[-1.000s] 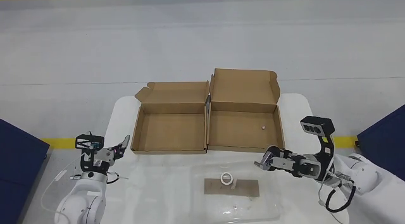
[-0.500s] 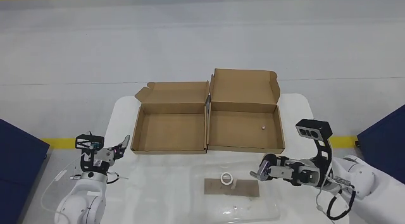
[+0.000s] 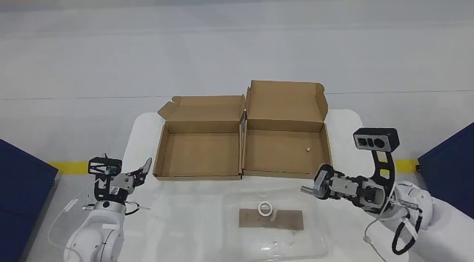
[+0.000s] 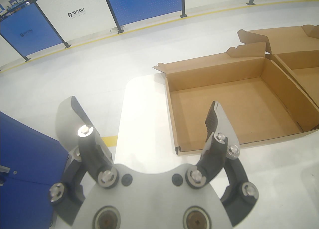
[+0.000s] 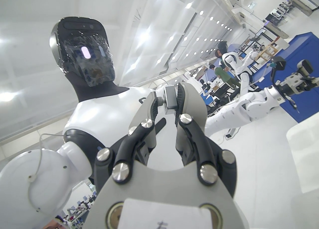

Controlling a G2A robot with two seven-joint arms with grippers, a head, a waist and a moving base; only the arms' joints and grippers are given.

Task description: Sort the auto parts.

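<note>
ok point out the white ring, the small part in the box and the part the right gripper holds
white ring (image 3: 261, 208), top view, on its rim
small part (image 3: 307, 146), top view, its middle
metal part (image 5: 171, 101), right wrist view, its grey face

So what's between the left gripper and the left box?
Nothing but bare table. In the left wrist view the open left gripper faces the left box across plain white surface, and the top view agrees.

- open brown left box (image 3: 198, 155) and right box (image 3: 281, 151): matt cardboard
- white table (image 3: 185, 197): smooth, glossy
- left gripper (image 4: 144, 104): shiny bare-metal fingers (image 4: 224, 125), ribbed black pads (image 4: 210, 118)
- small grey block (image 5: 171, 101): dull metal
</note>
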